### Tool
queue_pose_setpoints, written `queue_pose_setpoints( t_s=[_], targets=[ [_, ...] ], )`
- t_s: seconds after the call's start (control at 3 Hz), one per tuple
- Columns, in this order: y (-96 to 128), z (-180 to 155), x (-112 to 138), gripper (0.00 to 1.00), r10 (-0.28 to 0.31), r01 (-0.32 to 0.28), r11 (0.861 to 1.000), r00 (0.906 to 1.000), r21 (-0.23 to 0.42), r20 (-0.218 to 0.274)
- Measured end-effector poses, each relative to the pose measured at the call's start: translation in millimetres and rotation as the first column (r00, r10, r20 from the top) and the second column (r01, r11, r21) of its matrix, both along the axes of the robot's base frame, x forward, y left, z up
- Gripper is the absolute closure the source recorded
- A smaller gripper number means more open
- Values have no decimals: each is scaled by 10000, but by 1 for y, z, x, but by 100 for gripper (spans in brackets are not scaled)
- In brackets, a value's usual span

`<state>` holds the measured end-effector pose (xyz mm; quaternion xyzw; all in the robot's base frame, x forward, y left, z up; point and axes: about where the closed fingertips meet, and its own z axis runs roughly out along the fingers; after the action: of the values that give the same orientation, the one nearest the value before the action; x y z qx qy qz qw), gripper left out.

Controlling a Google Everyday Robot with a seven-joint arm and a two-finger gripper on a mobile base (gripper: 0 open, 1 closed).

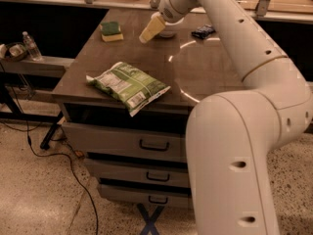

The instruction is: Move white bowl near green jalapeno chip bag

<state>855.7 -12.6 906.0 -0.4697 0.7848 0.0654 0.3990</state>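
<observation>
The white bowl (167, 33) stands at the far middle of the table, mostly hidden behind my wrist; only parts of its rim and base show. My gripper (151, 30) hangs just left of and in front of the bowl, pointing down and to the left, a little above the tabletop. The green jalapeno chip bag (128, 86) lies flat near the table's front left edge, well in front of the bowl and the gripper.
A green-and-yellow sponge (111, 31) lies at the far left of the brown tabletop (205, 72). A small dark blue packet (203, 32) lies at the far right. My arm covers the right side. A water bottle (30, 45) stands on a shelf left of the drawer unit.
</observation>
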Motion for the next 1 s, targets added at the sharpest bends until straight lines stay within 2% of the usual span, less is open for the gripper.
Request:
queue_pose_setpoints(
  t_s=[0.33, 0.67, 1.0],
  targets=[
    [-6, -18, 22, 0, -823, 823, 9966, 9961, -35, -306],
    [-19, -35, 40, 23, -1552, 1542, 9877, 9871, -252, -406],
    [-20, -24, 47, 62, -1503, 1505, 9877, 9886, -413, 87]
  ],
)
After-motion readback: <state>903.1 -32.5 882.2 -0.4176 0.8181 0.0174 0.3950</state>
